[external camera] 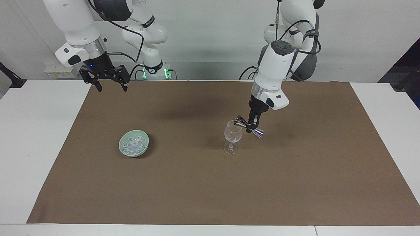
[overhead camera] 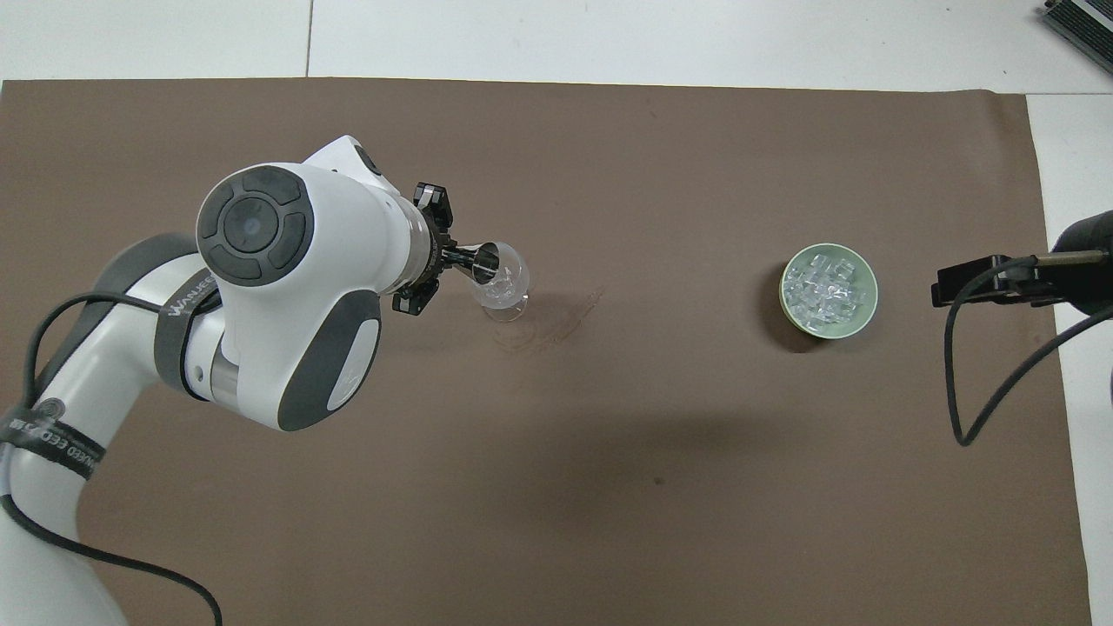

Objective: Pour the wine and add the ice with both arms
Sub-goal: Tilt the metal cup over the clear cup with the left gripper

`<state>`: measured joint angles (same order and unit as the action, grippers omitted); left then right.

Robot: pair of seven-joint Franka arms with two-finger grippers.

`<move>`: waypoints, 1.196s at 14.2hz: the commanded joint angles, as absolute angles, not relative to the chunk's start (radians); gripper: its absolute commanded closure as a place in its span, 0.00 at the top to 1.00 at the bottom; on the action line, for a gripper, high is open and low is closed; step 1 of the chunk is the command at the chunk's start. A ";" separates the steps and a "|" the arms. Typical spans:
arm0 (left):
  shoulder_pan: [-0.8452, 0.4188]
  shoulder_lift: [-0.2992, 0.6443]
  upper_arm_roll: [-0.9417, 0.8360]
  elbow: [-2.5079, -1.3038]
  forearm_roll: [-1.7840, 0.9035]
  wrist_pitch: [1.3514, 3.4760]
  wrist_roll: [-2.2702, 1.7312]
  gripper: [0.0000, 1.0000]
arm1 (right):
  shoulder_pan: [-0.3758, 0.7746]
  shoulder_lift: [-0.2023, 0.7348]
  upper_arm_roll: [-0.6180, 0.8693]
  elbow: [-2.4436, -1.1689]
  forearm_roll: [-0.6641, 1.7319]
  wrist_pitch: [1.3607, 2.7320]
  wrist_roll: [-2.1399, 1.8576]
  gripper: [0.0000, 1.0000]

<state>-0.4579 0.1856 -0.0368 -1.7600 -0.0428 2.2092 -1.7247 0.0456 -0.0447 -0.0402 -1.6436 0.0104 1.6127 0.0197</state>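
Brown mat [external camera: 197, 183] bears green bowl [external camera: 144, 149] of ice [external camera: 133, 144].

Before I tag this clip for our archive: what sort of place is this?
Probably a robotics lab, staged as a drinks station: a brown mat on white tables, a wine glass, a green bowl of ice, plain walls.

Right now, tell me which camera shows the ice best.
The overhead view: it looks almost straight down into the green bowl, so the ice shows as a full heap of clear cubes. The facing view sees the ice at a slant, as a pale cluster inside the bowl.
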 commanded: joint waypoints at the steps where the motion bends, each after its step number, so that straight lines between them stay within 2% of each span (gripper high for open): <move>1: -0.480 0.178 -0.020 -1.775 -0.002 2.235 -1.746 0.00 | 0.037 -0.049 -0.038 -1.644 0.029 1.611 0.034 1.00; 17: -0.497 0.183 -0.020 -1.766 0.147 2.247 -1.752 0.00 | 0.037 -0.049 -0.037 -1.644 0.029 1.611 0.034 1.00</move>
<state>-0.4708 0.1865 -0.0380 -1.7603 0.1056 2.2303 -1.7263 0.0456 -0.0447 -0.0402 -1.6436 0.0104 1.6127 0.0197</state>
